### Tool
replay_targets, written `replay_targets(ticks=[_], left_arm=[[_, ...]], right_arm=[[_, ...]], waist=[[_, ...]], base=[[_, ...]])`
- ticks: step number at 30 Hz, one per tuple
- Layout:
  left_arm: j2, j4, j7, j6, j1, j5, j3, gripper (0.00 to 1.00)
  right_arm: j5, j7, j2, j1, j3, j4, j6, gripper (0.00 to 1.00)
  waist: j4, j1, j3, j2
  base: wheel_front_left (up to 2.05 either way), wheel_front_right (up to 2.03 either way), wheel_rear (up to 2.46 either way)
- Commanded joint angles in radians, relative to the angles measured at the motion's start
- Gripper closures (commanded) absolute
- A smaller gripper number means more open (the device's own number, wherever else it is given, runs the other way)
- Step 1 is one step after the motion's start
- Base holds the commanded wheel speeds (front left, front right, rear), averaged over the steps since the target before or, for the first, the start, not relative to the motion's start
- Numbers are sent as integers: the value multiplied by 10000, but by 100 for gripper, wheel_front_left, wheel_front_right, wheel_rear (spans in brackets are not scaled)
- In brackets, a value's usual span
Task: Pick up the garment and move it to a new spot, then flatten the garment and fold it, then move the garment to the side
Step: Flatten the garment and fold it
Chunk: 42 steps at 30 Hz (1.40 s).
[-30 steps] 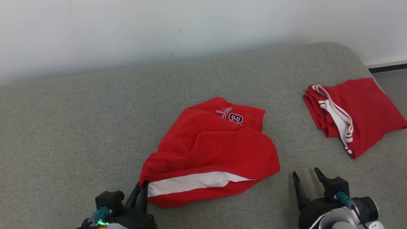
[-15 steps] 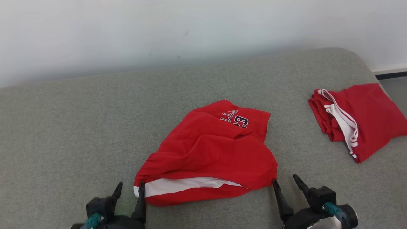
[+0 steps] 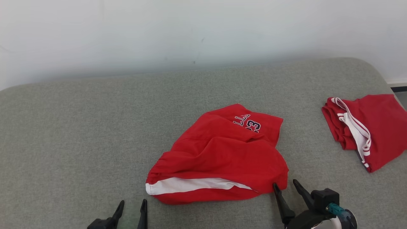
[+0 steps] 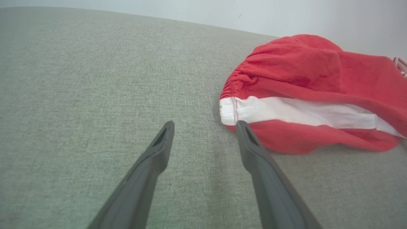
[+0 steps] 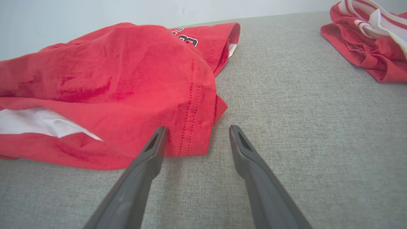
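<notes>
At the lower left of the head view, the left gripper (image 3: 133, 202) has its two dark fingers spread apart with nothing between them. It sits just short of the garment's near left corner.

The garment (image 3: 222, 156) is a pair of red shorts. It lies crumpled at the centre of the frame on the grey upholstered surface (image 3: 79, 127). Its left end is gathered, a broad white band runs along its near edge, and dark lettering with the number 23 shows on its far part.

At the lower right, the right gripper (image 3: 285, 183) is also spread wide and empty, its left fingertip at the garment's near right corner. At the right edge, a second red garment (image 3: 372, 127) with white stripes lies folded, well apart from the first.

The left wrist view adds the red seam crossing the white band and the puckered fabric above it. There the right fingertip is just beside the band's lower end.

The right wrist view adds a double row of stitching on the hem. The hem lies partly between the fingertips, and I cannot tell whether the left one touches it.
</notes>
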<state>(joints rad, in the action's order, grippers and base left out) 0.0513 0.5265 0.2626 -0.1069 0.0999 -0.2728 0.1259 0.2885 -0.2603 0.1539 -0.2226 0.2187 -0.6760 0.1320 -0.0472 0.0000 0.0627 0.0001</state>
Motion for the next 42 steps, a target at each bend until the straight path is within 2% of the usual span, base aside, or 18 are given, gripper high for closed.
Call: replay_targets(ticks=[1,2,3,4,5,6,8,9,19,20,21,22,33,34,36,37,38,42], left_arm=[[-8,-67,29,-26,-135,83,-1,0],[-10,-89,29,-4,-172,100,-11,0],[-11,-109,29,6,-210,89,-24,0],[-11,-126,29,6,-208,87,-30,0],[-10,-143,29,9,-212,70,-30,0],[-11,-155,29,10,-226,66,-24,0],[-10,-195,29,19,-265,56,-14,0],[-11,-220,29,33,-292,48,-6,0],[-10,-152,29,70,-371,-21,14,0],[-10,-151,29,66,-362,-25,29,0],[-10,-154,29,64,-357,-32,42,0],[-12,-162,29,64,-344,-35,62,0],[-11,-272,29,53,-282,108,24,0],[-11,-284,29,50,-284,117,7,0],[-12,-303,29,47,-284,137,-18,0],[-11,-317,29,46,-277,141,-31,0],[-11,-333,29,43,-269,148,-36,0],[-12,-422,29,29,-252,135,-45,0]], right_arm=[[80,-42,68,-67,85,-56,-32,2],[170,-45,103,-103,137,-116,-32,4],[354,-44,172,-168,229,-248,-32,22],[439,-45,199,-204,281,-313,-32,31],[557,-44,202,-230,369,-365,-32,51],[629,-46,215,-255,449,-371,-32,56],[735,-48,276,-287,583,-398,-30,79],[784,-50,297,-305,630,-389,-32,100],[1199,-54,387,-296,654,-494,-30,100],[1265,-53,371,-262,634,-564,-30,69],[1292,-53,368,-256,647,-588,-32,0],[1312,-55,382,-277,659,-590,-32,0],[1564,-54,393,-484,984,-727,-30,0],[1588,-56,407,-520,1044,-734,-32,5],[1657,-55,447,-584,1125,-774,-32,64],[1680,-55,461,-613,1168,-760,-32,76],[1707,-55,481,-638,1203,-734,-32,100],[1752,-55,568,-623,1162,-361,-32,100]], waist=[[52,0,-10,-1],[68,0,-22,-1],[90,0,-50,-1],[101,0,-57,-1],[110,0,-60,-1],[115,0,-65,-1],[117,0,-79,-1],[114,0,-91,-1],[43,0,-144,-1],[52,0,-139,-1],[63,0,-133,-1],[79,0,-109,-1],[291,0,103,-1],[305,0,113,-1],[327,0,133,-1],[333,0,148,-1],[336,0,158,-1],[294,0,172,-1]], base=[[0,0,0],[0,0,0],[0,0,0],[0,0,0],[0,0,0],[0,0,0],[0,0,0],[0,0,0],[0,0,0],[0,0,0],[0,0,0],[0,0,0],[0,0,0],[0,0,0],[0,0,0],[0,0,0],[0,0,0],[0,0,0]])
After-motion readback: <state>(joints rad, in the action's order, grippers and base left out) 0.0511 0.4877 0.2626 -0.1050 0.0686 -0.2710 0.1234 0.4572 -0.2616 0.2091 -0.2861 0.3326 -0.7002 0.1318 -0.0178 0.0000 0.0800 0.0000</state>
